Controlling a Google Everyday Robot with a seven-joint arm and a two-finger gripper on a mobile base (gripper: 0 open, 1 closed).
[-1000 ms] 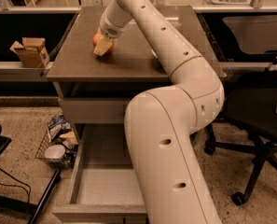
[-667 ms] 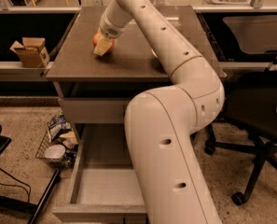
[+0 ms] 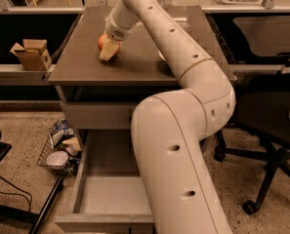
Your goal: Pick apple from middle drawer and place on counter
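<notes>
Camera view: apple (image 3: pixel 102 42) rests on counter (image 3: pixel 134 65), left-centre; gripper (image 3: pixel 108 49) low over counter, right against apple, whether clamped or released cannot tell; middle drawer (image 3: pixel 110 199) pulled out below counter

The claw (image 3: pixel 108 49) is sitting over the apple (image 3: pixel 101 42) left of the bench's (image 3: pixel 86 67) centre and is covering most of the fruit. The big white arm (image 3: pixel 174 150) is hiding the right half of the middle drawer (image 3: pixel 110 194). The lower edge is cutting off the drawer's front, and the right edge is cutting off the dark chair (image 3: pixel 269 126).
</notes>
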